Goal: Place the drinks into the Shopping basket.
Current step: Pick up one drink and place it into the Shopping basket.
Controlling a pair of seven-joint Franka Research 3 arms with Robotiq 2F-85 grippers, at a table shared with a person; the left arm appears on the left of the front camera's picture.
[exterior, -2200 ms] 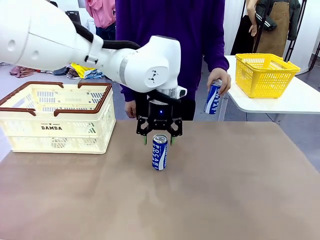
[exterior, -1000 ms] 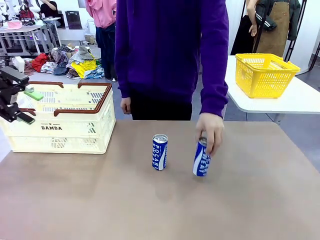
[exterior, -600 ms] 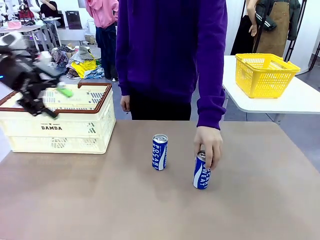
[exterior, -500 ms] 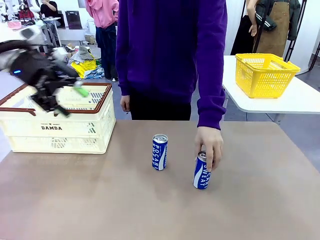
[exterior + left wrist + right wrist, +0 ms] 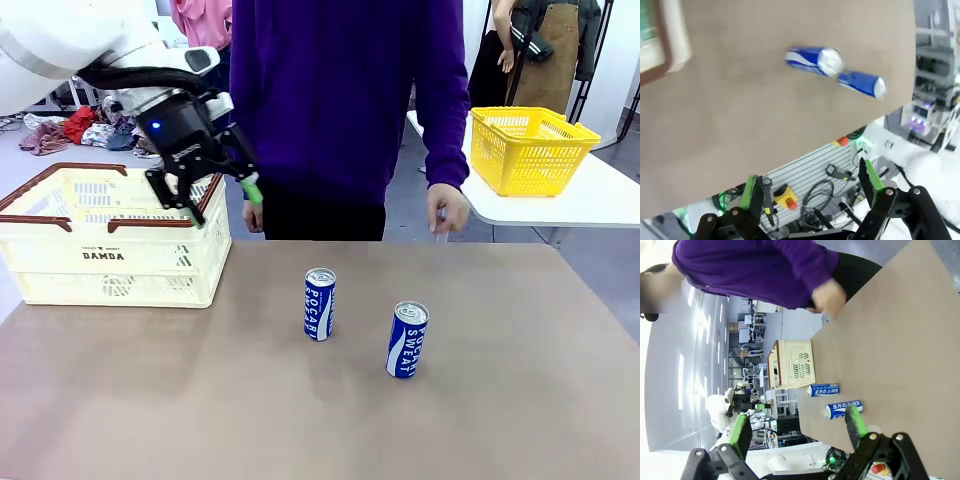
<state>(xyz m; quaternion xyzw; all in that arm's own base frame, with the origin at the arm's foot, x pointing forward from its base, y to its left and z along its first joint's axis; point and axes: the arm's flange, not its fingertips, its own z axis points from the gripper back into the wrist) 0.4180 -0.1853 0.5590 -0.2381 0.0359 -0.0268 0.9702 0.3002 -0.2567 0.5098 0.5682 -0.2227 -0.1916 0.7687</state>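
Hovering by the right end of the basket [image 5: 110, 262], the left pincer [image 5: 218, 200] is open and empty; the right pincer [image 5: 797, 429] is open too. The left can [image 5: 319, 304] and right can [image 5: 406, 340] stand on the counter [image 5: 500, 400], outside the basket. Next, I think, it must descend around the left can

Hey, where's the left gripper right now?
In the front view the left gripper hangs open by the right rim of the Shopping basket, at the table's left side, up-left of the nearer blue can.
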